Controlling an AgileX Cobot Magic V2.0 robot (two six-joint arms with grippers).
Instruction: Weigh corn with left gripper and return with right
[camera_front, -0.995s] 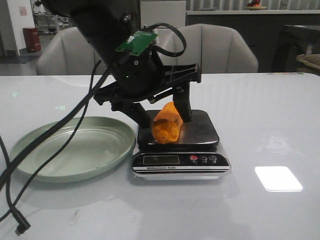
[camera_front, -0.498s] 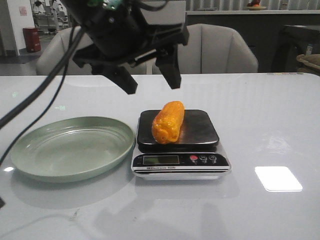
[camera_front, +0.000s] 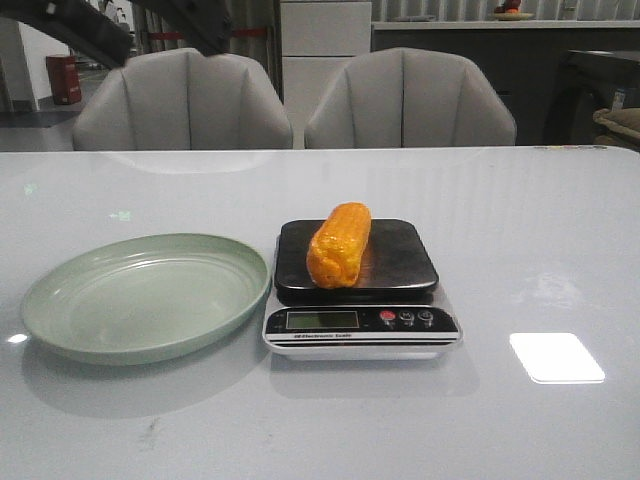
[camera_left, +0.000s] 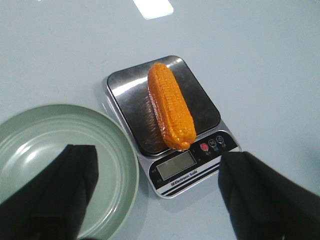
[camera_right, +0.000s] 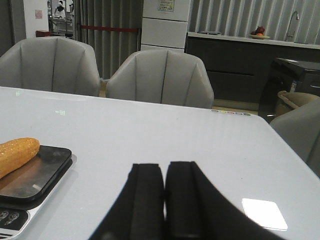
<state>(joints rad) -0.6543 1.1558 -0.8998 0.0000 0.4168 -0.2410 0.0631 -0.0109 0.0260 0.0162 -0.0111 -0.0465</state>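
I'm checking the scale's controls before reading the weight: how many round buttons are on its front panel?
3, in a row on the scale front panel, right of its display: one red button, then two dark buttons. None seem hidden.

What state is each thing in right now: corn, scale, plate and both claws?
corn: lying free on the scale, lengthwise front to back
scale: loaded, display unreadable
plate: empty, beside the scale
left claw: open, high up, left of the scale, holding nothing
right claw: part open, empty, away from the corn
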